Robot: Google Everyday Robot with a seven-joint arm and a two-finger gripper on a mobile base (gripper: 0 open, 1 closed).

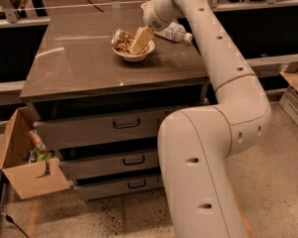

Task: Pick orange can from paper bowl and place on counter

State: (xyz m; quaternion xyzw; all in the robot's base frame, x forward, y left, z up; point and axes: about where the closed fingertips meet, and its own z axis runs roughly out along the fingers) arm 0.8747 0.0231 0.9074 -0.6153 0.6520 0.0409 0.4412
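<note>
jaws above paper bowl (134,58) | orange can (121,38) at their left | grip: cannot tell

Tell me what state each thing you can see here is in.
orange can: lying in the paper bowl, not yet on the counter.
paper bowl: upright, holding the can.
gripper: above the bowl; cannot tell whether it is open or gripping anything.
plastic bottle: lying on its side.
drawers: all three look shut.
cardboard box: open, on the floor.
</note>
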